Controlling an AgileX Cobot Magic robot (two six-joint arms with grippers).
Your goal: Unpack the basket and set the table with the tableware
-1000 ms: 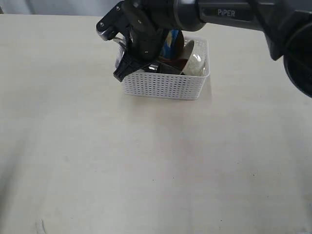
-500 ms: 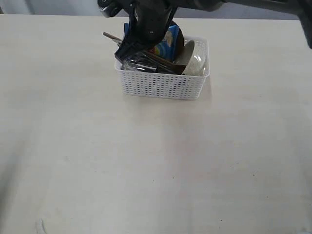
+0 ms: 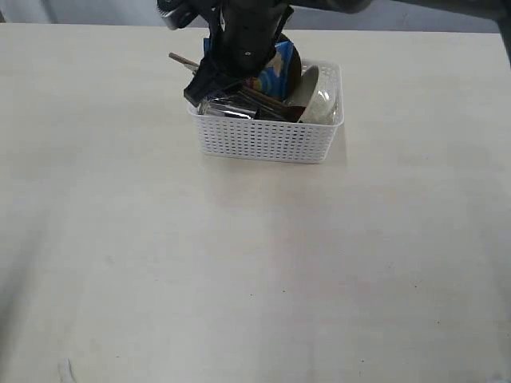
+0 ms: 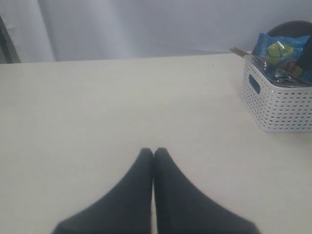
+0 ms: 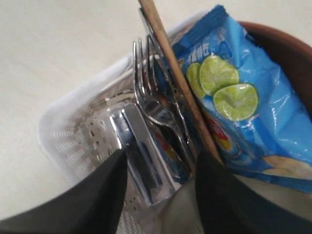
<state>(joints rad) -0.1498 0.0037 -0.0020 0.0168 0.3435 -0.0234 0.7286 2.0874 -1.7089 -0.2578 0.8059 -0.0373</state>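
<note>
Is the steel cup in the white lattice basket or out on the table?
In. The shiny steel cup sits inside the white perforated plastic basket, between the spread jaws of the right gripper.

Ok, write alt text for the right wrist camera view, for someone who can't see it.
The open right gripper straddles a steel cup in the white basket. Beside it are a fork, a wooden chopstick and a blue chip bag, with a brown plate behind the bag.
</note>
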